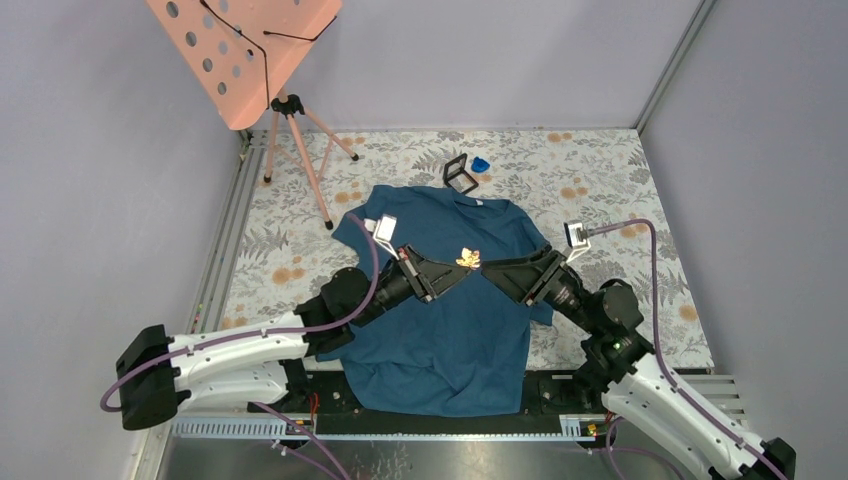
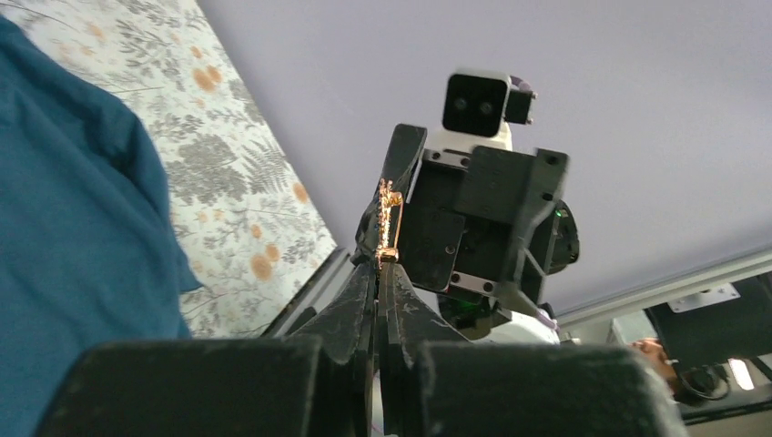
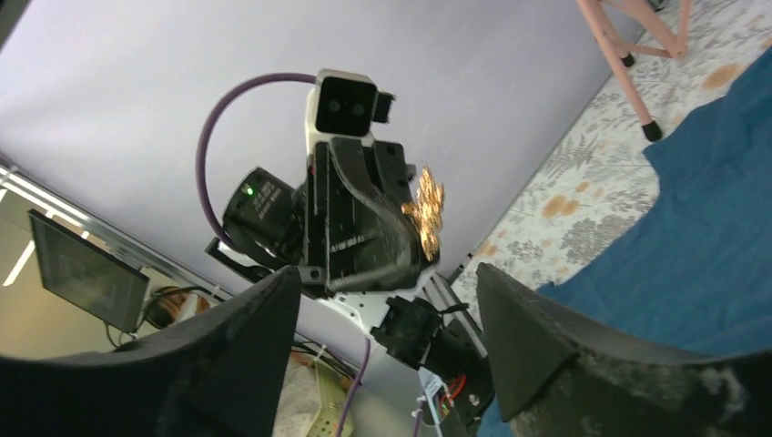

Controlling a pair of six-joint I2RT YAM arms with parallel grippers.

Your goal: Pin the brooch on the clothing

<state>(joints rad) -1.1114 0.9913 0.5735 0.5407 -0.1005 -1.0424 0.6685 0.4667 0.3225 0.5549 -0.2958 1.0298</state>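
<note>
Floral counter (image 1: 600, 180), dark teal soft T-shirt (image 1: 440, 340) mid-frame: left claw (image 2: 378, 269) clamped on tiny golden sprig-shaped brooch (image 2: 389, 218), right claw (image 3: 387, 273) gaping opposite, so I'd close it gently and squarely, never twisting the pin.

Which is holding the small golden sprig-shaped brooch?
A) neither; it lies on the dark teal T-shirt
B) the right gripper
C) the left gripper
C: the left gripper is shut on the brooch, while the right gripper stands wide open.
</note>
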